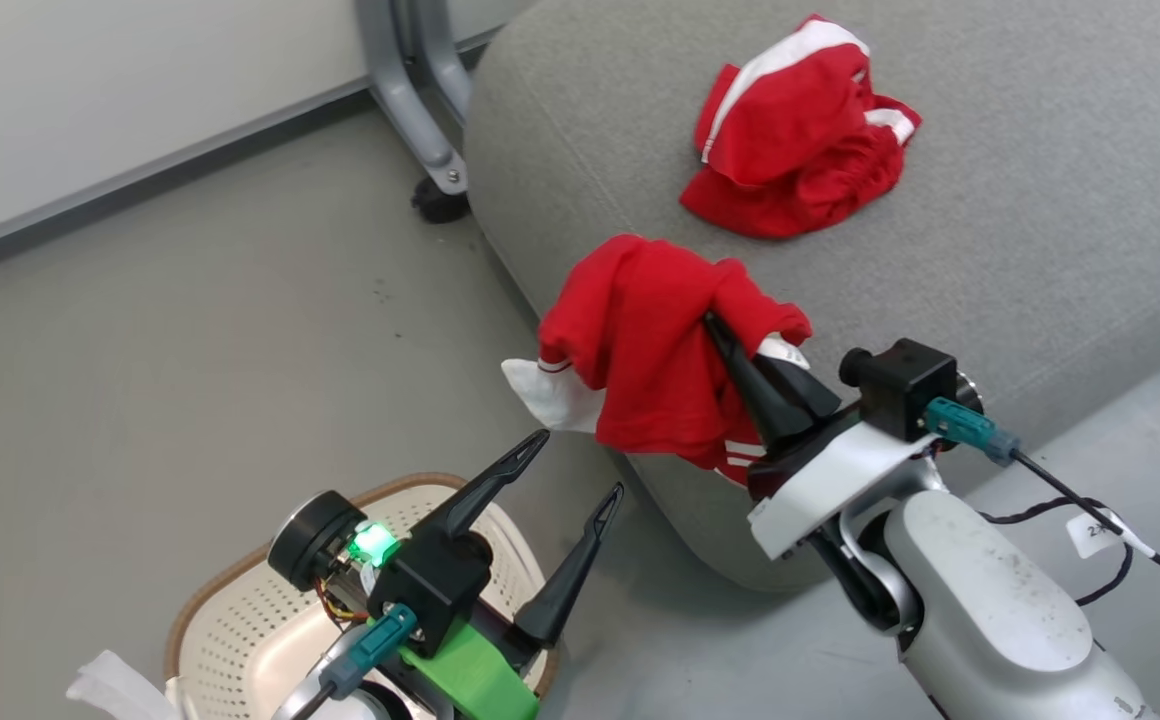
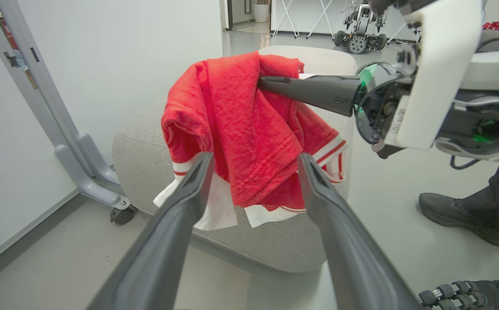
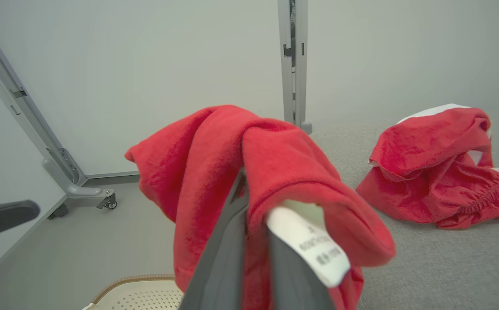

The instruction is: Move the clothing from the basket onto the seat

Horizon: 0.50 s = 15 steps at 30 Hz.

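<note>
A red garment (image 1: 640, 340) with white trim hangs from my right gripper (image 1: 715, 330), which is shut on it at the front left corner of the grey seat (image 1: 1040, 200). The same garment (image 2: 241, 129) shows in the left wrist view, and its white tag (image 3: 314, 243) drapes over the fingers in the right wrist view. Another red garment (image 1: 800, 130) lies crumpled on the seat farther back. My left gripper (image 1: 580, 465) stands open over the cream basket (image 1: 240, 620), holding nothing.
A grey metal stand leg with a castor (image 1: 435, 190) stands on the floor left of the seat. A white wall (image 1: 90, 90) runs behind it. A person's dark shoe (image 2: 456, 215) rests on the floor right of the seat. Black cables (image 1: 1090, 500) trail from my right wrist.
</note>
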Available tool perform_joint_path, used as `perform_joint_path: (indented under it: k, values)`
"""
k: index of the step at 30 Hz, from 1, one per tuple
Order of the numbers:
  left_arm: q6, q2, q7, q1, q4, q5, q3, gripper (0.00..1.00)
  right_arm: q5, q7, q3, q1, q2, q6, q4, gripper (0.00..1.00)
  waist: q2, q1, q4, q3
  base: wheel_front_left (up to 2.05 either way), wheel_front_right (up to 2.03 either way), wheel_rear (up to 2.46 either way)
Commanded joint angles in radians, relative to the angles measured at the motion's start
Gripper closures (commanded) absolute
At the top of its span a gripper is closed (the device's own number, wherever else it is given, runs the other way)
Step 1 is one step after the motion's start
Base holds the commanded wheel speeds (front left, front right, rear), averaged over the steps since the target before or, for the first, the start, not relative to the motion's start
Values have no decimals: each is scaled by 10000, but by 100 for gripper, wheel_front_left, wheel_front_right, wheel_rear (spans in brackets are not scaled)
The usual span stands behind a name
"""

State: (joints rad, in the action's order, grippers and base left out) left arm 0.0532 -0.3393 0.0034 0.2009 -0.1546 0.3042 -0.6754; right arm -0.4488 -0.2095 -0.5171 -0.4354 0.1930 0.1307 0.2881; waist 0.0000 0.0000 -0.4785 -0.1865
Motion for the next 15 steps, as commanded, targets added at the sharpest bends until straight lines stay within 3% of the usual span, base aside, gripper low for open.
perform_joint_path:
  k: [1, 8, 15]
  values:
    - [46, -142, 39, 195, -44, -68, 10, 0, 84, -102, 194, 15, -48, 1, 42, 100, 0, 0, -592, -523, 0, 0, 0]
    - [170, -222, 257, 587, -336, -190, -115, 0, 97, -338, 1188, -515, 24, 1, 303, 100, 0, 0, -685, -1103, 0, 0, 0]
    - [430, -405, 628, 1541, -727, -399, -283, 0, 115, -493, 2443, -1986, 515, 1, 448, 100, 0, 0, -121, -2290, 0, 0, 0]
